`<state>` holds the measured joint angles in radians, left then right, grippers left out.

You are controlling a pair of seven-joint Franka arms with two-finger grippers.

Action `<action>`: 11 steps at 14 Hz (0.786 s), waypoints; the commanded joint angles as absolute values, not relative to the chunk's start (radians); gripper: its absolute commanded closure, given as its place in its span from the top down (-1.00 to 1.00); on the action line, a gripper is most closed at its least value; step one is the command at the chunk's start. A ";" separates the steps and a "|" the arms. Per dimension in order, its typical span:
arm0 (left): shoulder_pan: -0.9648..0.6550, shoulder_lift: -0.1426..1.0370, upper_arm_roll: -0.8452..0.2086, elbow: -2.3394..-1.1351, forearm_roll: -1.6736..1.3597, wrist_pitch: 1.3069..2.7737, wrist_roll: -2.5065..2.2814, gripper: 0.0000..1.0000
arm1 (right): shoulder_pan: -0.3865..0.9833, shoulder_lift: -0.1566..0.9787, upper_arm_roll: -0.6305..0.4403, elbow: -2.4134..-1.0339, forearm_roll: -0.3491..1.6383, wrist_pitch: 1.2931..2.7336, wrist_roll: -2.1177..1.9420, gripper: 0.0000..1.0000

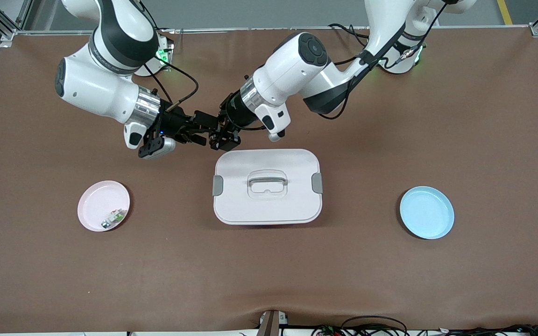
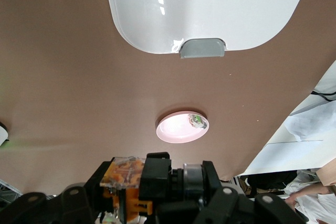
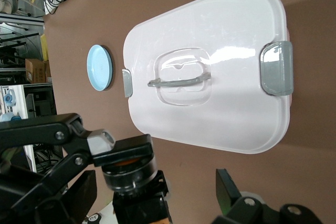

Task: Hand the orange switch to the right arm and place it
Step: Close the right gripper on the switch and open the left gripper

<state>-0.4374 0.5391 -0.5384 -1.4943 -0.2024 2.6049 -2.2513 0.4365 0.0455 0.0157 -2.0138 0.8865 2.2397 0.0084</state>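
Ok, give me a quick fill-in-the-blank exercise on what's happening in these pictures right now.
1. The left gripper is shut on the orange ____.
2. The right gripper meets it with jaws ____.
3. Both grippers hang well above the table beside the white ____.
4. The small green-white-silver part lies in the ____ plate.

Missing words: switch; open; box; pink

two arms (image 1: 110,88), two plates (image 1: 103,206), one lidded box (image 1: 267,185), one switch (image 2: 126,190)

A white lidded box (image 1: 267,186) sits mid-table, between a pink plate (image 1: 96,201) holding a small green-white-silver part (image 1: 113,218) and a blue plate (image 1: 427,212).
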 commanded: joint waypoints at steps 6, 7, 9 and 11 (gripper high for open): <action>-0.451 0.534 -0.528 -1.486 -0.175 2.619 -2.290 -0.43 | 0.457 0.057 0.005 -1.996 0.894 2.244 0.009 0.28; -0.451 0.534 -0.528 -1.486 -0.175 2.619 -2.290 -0.43 | 0.457 0.055 0.005 -1.996 0.893 2.243 0.006 0.11; -0.451 0.535 -0.528 -1.486 -0.175 2.619 -2.290 -0.43 | 0.457 0.057 0.005 -1.994 0.891 2.243 0.003 -0.37; -0.451 0.534 -0.526 -1.486 -0.170 2.619 -2.290 -0.42 | 0.457 0.055 0.005 -1.994 0.891 2.241 0.005 -1.00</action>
<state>-0.4398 0.5407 -0.5371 -1.4934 -0.2024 2.6068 -2.2513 0.4465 0.0468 0.0157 -2.0033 0.8868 2.2400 0.0084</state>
